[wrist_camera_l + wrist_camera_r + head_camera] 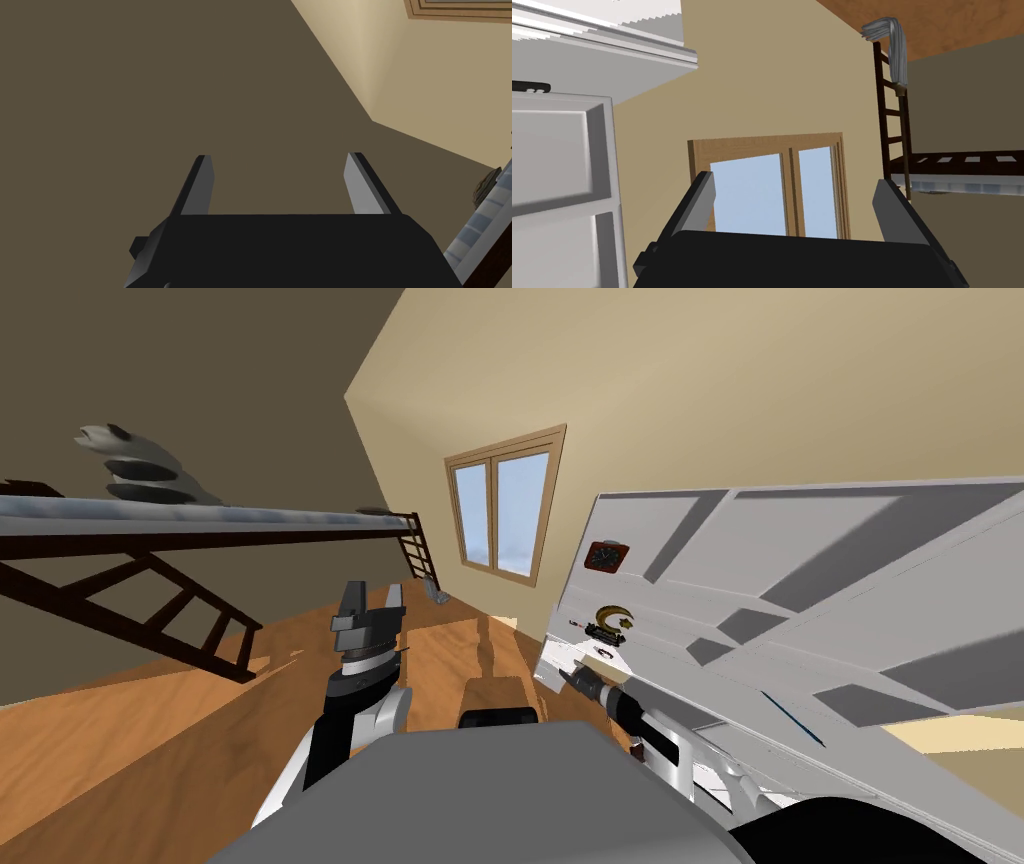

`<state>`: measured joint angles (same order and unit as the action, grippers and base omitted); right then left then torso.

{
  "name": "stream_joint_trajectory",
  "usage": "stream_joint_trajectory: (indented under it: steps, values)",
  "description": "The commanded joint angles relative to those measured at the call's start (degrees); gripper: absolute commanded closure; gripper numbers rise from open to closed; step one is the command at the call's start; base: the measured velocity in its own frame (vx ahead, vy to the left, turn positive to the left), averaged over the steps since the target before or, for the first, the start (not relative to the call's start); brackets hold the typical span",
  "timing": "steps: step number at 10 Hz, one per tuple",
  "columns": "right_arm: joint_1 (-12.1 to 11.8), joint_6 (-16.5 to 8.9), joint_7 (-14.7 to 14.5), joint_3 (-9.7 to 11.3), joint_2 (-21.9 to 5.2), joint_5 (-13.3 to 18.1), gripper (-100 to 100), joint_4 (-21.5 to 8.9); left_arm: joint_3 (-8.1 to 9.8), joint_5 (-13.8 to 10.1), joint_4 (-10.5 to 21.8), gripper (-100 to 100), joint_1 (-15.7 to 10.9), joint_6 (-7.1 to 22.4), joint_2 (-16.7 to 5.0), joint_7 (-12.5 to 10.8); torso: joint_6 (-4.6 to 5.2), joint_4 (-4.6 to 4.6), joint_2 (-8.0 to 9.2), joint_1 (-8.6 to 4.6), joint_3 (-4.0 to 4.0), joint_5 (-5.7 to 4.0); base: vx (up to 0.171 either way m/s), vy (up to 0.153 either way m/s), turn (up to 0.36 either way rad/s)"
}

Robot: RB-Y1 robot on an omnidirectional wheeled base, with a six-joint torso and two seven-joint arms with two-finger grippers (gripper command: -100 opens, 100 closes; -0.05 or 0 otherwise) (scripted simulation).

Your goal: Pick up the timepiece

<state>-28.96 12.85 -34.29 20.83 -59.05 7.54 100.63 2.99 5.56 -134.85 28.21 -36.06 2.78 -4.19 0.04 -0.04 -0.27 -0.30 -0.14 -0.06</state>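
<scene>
The timepiece (605, 556) is a square clock, a red-brown frame round a dark dial, set on the smooth white panelled dresser (800, 538) toward its far left end (flat or upright, I cannot tell). Nearer me is a gold crescent ornament (614, 615), with a small dark object (603, 634) just beside it. My right jaws stand wide at the dresser's near corner, short of the clock. My left jaws, raised over the wooden floor (150, 728), are wide too, holding nothing.
</scene>
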Motion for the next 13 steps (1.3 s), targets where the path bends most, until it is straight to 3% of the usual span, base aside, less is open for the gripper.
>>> stream_joint_trajectory:
  steps: [1, 3, 4, 8, 13]
  values:
    - [-0.5, -1.6, -1.4, 0.6, -1.3, 0.6, -100, -0.1, 0.00, 0.0, 0.0, 0, 0.0, 0.0, 0.0, 0.0, 0.00, 0.00, 0.00, 0.00, 0.00, 0.00, 0.067, -0.052, 0.100]
    - [-0.9, -4.4, -4.6, 2.8, -5.1, 2.3, -100, -3.4, 0.00, 0.0, 0.0, 0, 0.0, 0.0, 0.0, 0.0, 0.02, 0.00, 0.01, 0.00, 0.00, -0.01, 0.082, -0.047, 0.202]
    - [-0.9, -4.4, -4.6, 2.8, -5.1, 2.3, -100, -3.4, 0.00, 0.0, 0.0, 0, 0.0, 0.0, 0.0, 0.0, 0.02, -0.02, -0.07, -0.04, -0.04, -0.02, 0.074, -0.057, 0.081]
    - [-2.0, -9.4, -9.9, 6.8, -11.0, 5.4, -100, -9.0, 0.01, 0.0, 0.0, 0, 0.0, 0.0, 0.0, 0.0, 0.01, -0.07, -0.30, -0.26, -0.18, -0.06, 0.125, -0.093, 0.186]
    - [-3.4, -13.3, -13.5, 10.4, -14.2, 7.9, -100, -13.3, 0.01, 0.0, 0.0, 0, 0.0, 0.0, 0.0, 0.0, 0.05, -0.03, -0.12, -0.20, -0.07, -0.06, 0.100, -0.114, 0.094]
